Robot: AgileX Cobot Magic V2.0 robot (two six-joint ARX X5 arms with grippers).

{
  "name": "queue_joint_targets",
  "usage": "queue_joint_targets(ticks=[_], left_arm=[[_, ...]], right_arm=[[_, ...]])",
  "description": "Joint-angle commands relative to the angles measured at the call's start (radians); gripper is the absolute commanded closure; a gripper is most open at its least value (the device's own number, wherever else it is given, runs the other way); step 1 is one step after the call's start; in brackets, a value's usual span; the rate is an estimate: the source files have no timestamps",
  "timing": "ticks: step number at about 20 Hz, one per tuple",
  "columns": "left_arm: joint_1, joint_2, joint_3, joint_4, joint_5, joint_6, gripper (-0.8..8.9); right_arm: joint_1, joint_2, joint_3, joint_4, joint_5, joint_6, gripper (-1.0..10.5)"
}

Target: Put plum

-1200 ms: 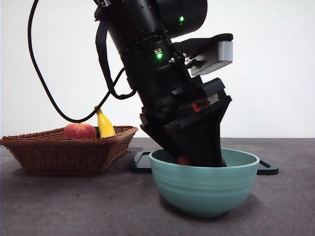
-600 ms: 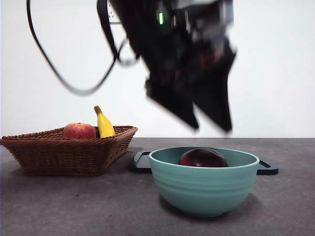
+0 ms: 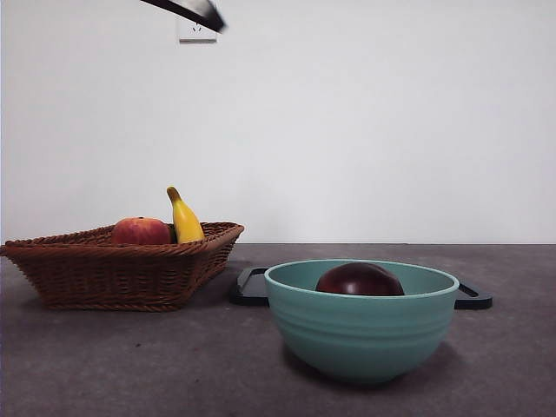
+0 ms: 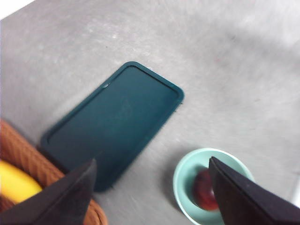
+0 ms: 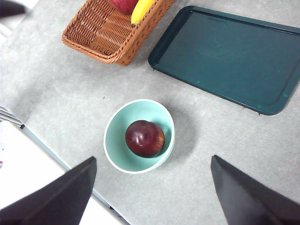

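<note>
Plum [image 5: 145, 138] sits alone in the teal bowl [image 5: 115, 145], near the dark tray [image 5: 229, 61] and wicker basket [image 5: 101, 35]. Both the left gripper [image 4: 150, 187] and right gripper [image 5: 152, 187] hang high with jaws wide apart, holding nothing. Looks smooth and round, probably light but slippery, so I'd pinch it across the widest middle.

Dark maroon round plum [image 3: 360, 280] sits inside teal ceramic bowl [image 3: 360, 334], nearest the front camera. Dark green flat plastic tray [image 5: 229, 56] lies behind bowl. Brown woven wicker basket [image 3: 122, 271] stands left of tray, holding red-orange fruit [image 3: 140, 231] and yellow banana [image 3: 183, 217].
</note>
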Motion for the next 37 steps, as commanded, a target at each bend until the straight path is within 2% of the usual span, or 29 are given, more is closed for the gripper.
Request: queue_joint_targets(ticks=[1,4,7,9,11,18,21,23,27,30,31,35,37], left_arm=[[0.068,-0.024,0.017,-0.053,0.117,-0.025,4.25],[0.155,-0.058,0.015,-0.196,0.198,-0.013,4.25],[0.203,-0.064,0.013,-0.364,0.372,0.041,4.25],[0.205,-0.064,0.011,-0.463,0.446,0.089,4.27],[0.203,-0.064,0.011,-0.513,0.446,0.109,4.36],[0.203,-0.064,0.011,-0.518,0.446,0.111,4.36],[0.203,-0.064,0.011,-0.518,0.446,0.111,4.36],[0.203,-0.064,0.011,-0.518,0.446,0.111,4.36],[0.203,-0.064,0.011,-0.516,0.446,0.111,4.36],[0.203,-0.064,0.011,-0.515,0.446,0.111,4.36],[0.203,-0.064,0.011,-0.514,0.446,0.111,4.37],[0.203,-0.064,0.011,-0.514,0.446,0.111,4.39],[0.203,-0.064,0.011,-0.514,0.446,0.111,4.39]], right_arm=[[0.004,0.004,0.019,0.019,-0.001,0.010,5.6],[0.004,0.004,0.019,0.022,0.000,0.010,5.6],[0.004,0.004,0.019,0.022,-0.001,0.010,5.6],[0.004,0.004,0.019,0.022,-0.001,0.010,5.6],[0.004,0.005,0.019,0.021,-0.001,0.010,5.6],[0.030,0.044,0.010,-0.009,-0.001,0.014,5.6],[0.081,0.087,-0.060,0.045,0.000,0.060,5.6],[0.127,0.121,-0.146,0.150,0.010,0.113,5.6],[0.223,0.218,-0.270,0.377,0.112,0.200,5.6],[0.284,0.314,-0.279,0.468,0.192,0.203,5.7],[0.301,0.346,-0.279,0.496,0.213,0.203,6.0],[0.350,0.469,-0.279,0.585,0.266,0.213,6.2],[0.366,0.513,-0.279,0.623,0.300,0.215,6.8]])
